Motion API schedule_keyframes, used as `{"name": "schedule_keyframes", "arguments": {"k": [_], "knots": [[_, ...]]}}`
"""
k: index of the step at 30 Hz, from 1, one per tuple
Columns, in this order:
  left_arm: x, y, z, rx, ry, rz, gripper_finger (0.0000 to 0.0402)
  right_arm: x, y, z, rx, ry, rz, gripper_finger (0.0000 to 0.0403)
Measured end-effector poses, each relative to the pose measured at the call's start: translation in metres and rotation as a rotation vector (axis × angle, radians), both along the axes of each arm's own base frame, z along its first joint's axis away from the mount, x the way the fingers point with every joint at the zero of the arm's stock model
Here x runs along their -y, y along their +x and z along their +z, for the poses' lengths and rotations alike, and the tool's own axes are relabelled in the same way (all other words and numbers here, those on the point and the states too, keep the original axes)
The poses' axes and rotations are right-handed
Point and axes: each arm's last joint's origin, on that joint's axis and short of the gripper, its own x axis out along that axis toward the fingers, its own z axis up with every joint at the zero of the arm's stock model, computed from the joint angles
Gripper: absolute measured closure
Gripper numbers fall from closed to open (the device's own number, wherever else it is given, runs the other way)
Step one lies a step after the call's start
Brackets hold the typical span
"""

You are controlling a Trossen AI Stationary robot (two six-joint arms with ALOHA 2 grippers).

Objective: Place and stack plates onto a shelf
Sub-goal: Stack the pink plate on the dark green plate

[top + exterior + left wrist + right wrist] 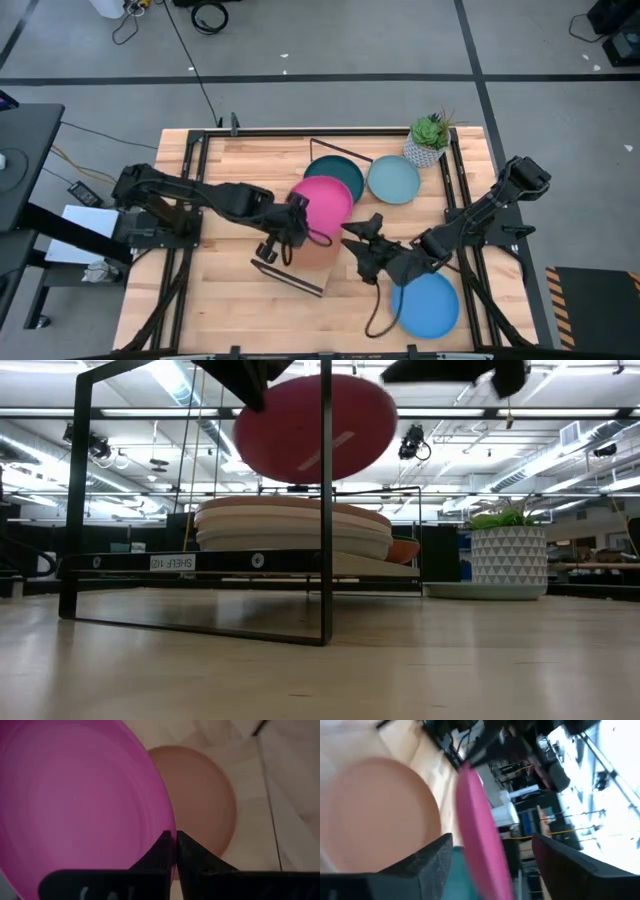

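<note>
Plates wait on the slatted wooden table [230,300]. From above, the left gripper [296,214] jaws pinch the round pink plate [325,200] over the wooden wire-framed shelf [300,265]; the right gripper [362,238] waits beside, jaws spread. Low down, it hangs just above the stacked tan plate [295,510], with a small gap under it.

1. Pink plate [80,805]: smooth, faintly ringed, soft sheen.
2. Tan plate [205,800]: smooth, matt.
3. Shelf [200,562]: pale wood board, thin black metal frame.
4. Table [230,300]: light wooden slats.
5. Pot [508,555]: white, patterned.
</note>
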Motion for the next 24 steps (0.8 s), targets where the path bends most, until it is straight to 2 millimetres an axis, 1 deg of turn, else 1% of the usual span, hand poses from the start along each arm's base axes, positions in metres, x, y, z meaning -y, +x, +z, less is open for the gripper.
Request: {"name": "schedule_keyframes", "arguments": {"k": [2,5,7,9,12,18,21,24], "knots": [[0.002,0.004,-0.003,0.001,0.018,-0.043,0.0384,0.005,0.007,-0.005,-0.041,-0.062,0.002,0.0115],[0.004,0.005,-0.003,0.017,0.035,-0.074,0.0384,0.012,0.017,-0.016,-0.108,-0.143,-0.005,0.0112],[0.004,0.007,-0.001,0.044,0.037,-0.071,0.0384,0.016,0.022,-0.022,-0.137,-0.182,-0.026,0.0117],[0.004,0.005,0.000,0.034,0.035,-0.075,0.0384,0.019,0.027,-0.025,-0.138,-0.207,-0.057,0.0127],[0.005,0.004,0.001,0.039,0.034,-0.080,0.0384,0.023,0.032,-0.025,-0.118,-0.221,-0.085,0.0157],[0.005,0.004,0.000,0.038,0.035,-0.074,0.0381,0.027,0.034,-0.026,-0.109,-0.201,-0.100,0.0235],[0.005,0.004,0.001,0.040,0.033,-0.067,0.0371,0.026,0.034,-0.027,-0.122,-0.208,-0.080,0.0266],[0.005,0.004,0.002,0.046,0.039,-0.062,0.0356,0.026,0.034,-0.028,-0.127,-0.206,-0.082,0.0288]]}}
